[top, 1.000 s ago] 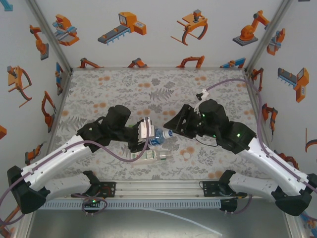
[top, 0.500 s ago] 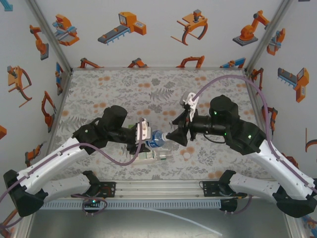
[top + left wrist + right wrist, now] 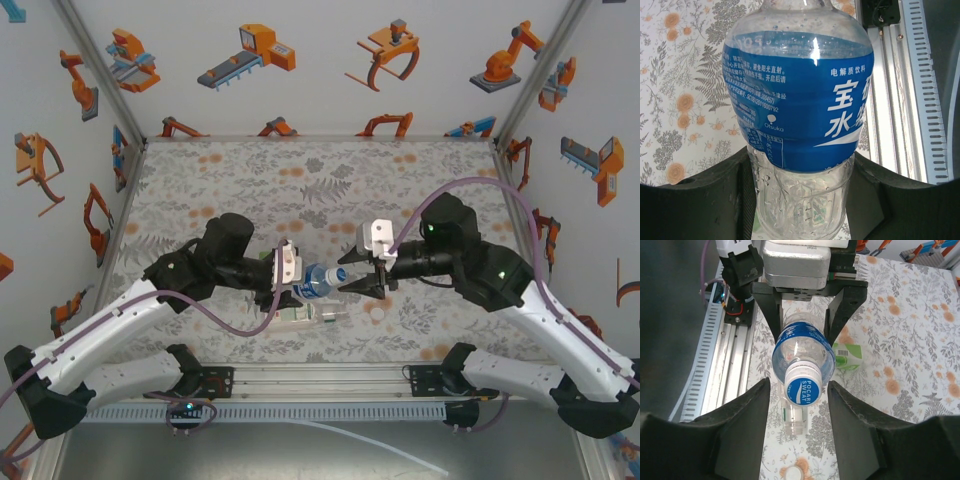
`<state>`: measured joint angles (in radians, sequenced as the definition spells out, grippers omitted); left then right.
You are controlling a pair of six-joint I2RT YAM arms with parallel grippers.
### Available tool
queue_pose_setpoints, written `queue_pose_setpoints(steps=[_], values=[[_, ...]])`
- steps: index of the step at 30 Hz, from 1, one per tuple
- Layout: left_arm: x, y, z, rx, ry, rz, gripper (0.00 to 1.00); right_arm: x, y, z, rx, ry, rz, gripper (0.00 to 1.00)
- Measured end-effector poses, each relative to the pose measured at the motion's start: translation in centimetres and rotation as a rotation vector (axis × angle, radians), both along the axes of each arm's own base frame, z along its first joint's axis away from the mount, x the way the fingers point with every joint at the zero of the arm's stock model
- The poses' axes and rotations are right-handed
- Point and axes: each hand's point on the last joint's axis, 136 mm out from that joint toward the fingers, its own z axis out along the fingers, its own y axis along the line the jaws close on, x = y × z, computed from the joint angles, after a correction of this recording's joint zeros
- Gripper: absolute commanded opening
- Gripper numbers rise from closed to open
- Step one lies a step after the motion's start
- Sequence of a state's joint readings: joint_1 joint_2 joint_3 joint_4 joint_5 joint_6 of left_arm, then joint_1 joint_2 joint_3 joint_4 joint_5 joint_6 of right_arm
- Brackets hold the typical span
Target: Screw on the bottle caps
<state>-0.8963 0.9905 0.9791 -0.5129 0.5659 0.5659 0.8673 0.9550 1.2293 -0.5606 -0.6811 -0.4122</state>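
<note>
My left gripper (image 3: 293,272) (image 3: 800,210) is shut on the base of the squat blue-labelled bottle (image 3: 797,100) (image 3: 316,280), holding it level above the table with its neck pointing right. A cap (image 3: 804,383) with white sides and a blue printed top sits on that neck. My right gripper (image 3: 799,385) (image 3: 350,281) stands open with one finger on each side of the cap, a gap showing on both sides. Below lie the green-labelled bottle (image 3: 847,354) and a longer clear bottle (image 3: 794,416) (image 3: 325,317) with a bare neck. A loose white cap (image 3: 796,473) (image 3: 378,312) rests on the table.
An aluminium rail (image 3: 735,365) (image 3: 910,100) runs along the near edge of the flowered table (image 3: 300,180). Printed walls enclose the table at the left, back and right. The lying clear bottle is nearer the rail than the held one, and the green-labelled one is further back, by the left gripper.
My right wrist has rolled round in front of the cap and its jaws have narrowed around it. The left arm has kept the bottle almost in place.
</note>
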Motion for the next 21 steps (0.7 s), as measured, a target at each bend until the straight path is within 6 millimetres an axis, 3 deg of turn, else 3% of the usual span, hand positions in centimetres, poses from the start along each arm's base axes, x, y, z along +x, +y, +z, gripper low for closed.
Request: queue_pose_setpoints(steps=[12,18,21], values=[[-0.1,0.1,0.0,0.002,0.001,0.000,0.00,0.5,0.6,-1.2,-0.017,0.007,0.002,0.35],[-0.1,0.2,-0.1,0.008,0.005,0.002,0.00,1.0,0.7,-1.2,-0.009,0.055,-0.037,0.03],[0.1,0.4,-0.3,0.019,0.003,0.018,0.00,2.3,0.8,-1.6,0.006,0.218,-0.161,0.00]])
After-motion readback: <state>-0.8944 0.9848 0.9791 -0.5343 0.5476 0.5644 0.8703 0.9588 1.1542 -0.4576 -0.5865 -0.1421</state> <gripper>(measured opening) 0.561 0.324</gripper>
